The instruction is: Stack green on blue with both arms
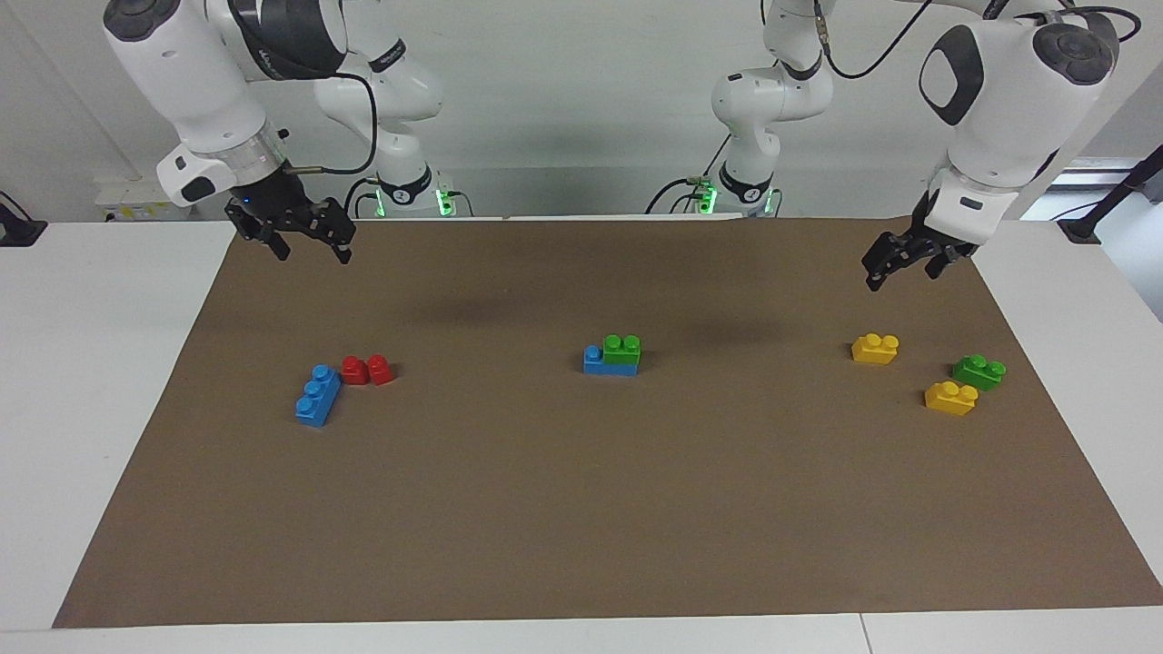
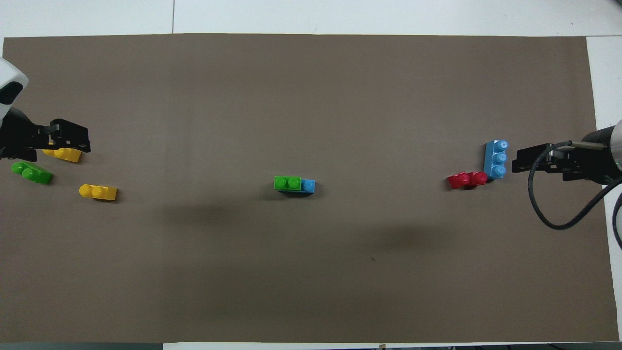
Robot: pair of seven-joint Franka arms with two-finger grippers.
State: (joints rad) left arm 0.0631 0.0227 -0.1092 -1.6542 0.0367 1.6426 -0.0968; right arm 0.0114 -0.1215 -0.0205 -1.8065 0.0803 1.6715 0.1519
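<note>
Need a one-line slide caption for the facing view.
Green brick sits stacked on blue brick mid-mat; left pincer and right pincer hang open and empty, raised above the mat's two ends.

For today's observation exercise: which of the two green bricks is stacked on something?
The green brick mid-mat sits on a blue brick; the other green brick lies on the mat beside yellow bricks.

Green brick (image 1: 622,350) on blue brick (image 1: 607,363); brown mat (image 1: 581,509).

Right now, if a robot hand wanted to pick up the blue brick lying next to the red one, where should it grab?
Probably across the blue brick's two long flat sides, coming straight down from above. Its three studs point up, and the red brick touches one long side near one end, leaving both long sides free toward the other end.
</note>
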